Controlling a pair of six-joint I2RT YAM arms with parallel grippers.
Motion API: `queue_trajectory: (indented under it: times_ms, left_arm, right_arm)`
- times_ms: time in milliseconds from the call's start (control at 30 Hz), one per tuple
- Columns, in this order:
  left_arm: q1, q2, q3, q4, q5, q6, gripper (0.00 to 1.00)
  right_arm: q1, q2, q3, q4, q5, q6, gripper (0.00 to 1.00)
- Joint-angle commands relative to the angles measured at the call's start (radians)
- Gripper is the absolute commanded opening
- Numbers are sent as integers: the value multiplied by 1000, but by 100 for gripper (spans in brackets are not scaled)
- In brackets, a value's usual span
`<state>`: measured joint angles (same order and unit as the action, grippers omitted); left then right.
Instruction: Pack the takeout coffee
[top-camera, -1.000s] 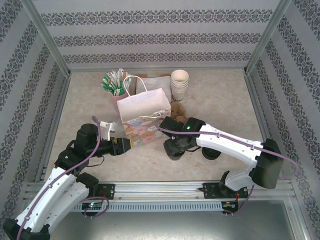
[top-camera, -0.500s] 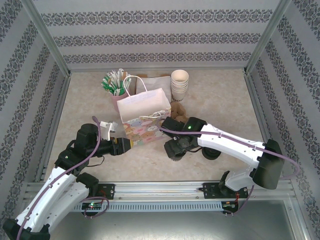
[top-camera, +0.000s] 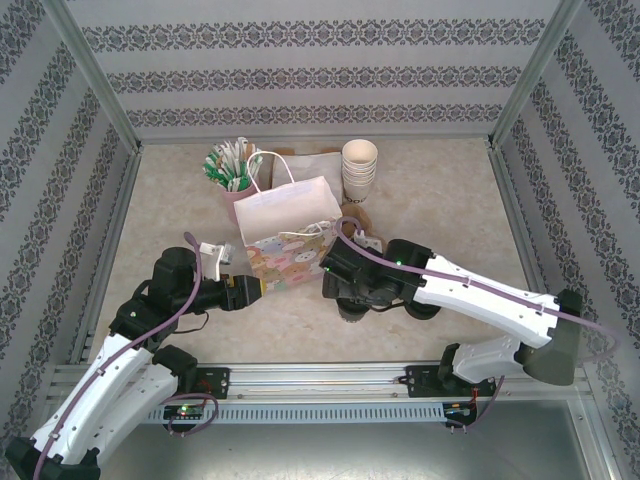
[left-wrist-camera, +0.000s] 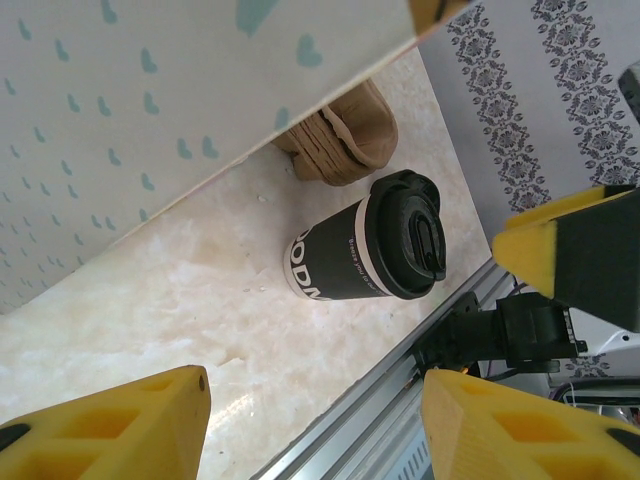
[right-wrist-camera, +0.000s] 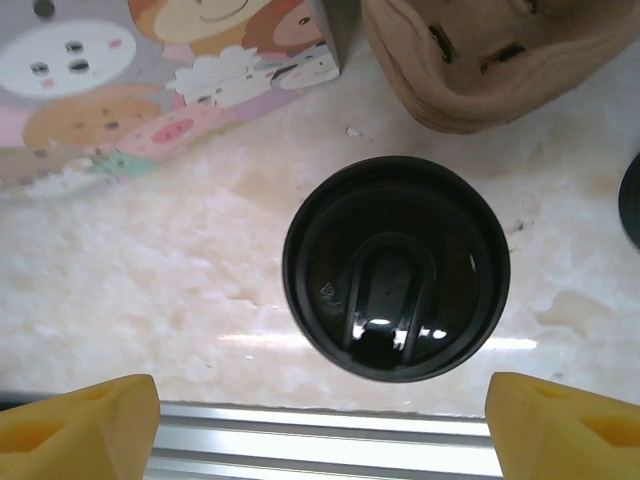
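Observation:
The takeout coffee (right-wrist-camera: 395, 265) stands upright on the marble table, its round black lid straight below my right wrist camera. In the left wrist view it (left-wrist-camera: 365, 250) shows from the side, a dark body with white lettering. My right gripper (right-wrist-camera: 320, 430) hangs open above the cup, with one yellow fingertip (right-wrist-camera: 75, 430) on each side and neither touching it. In the top view the right gripper (top-camera: 350, 292) covers most of the cup. My left gripper (top-camera: 252, 290) is open and holds nothing, beside the gift bag's near left corner.
The pastel animal-print gift bag (top-camera: 290, 225) stands open just left of the cup. A brown pulp cup carrier (right-wrist-camera: 490, 60) lies behind the cup. Stacked cream paper cups (top-camera: 360, 168) and a holder of green-white packets (top-camera: 228, 168) stand at the back. The metal rail (right-wrist-camera: 330, 440) runs close in front.
My right arm has shifted, bringing its gripper more squarely over the cup with the jaws a little wider. The left arm has not moved.

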<state>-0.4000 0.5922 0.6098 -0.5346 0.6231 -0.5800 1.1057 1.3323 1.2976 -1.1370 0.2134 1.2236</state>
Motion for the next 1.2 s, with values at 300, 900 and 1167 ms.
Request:
queue_trajectory:
  times_ms: [300,900,1167]
  left_arm:
    - [-14,-9,-3,1,-20,11,59]
    - [-15,-11,-2,-1,-21,12,59]
    - [-13,-11,-2,-1,-23,12,59]
  right_arm:
    - [15,112,27,-156,92,406,87]
    - [11,160,-50,-55,64,450,88]
    - [9,197,-47,-40,67,433,87]
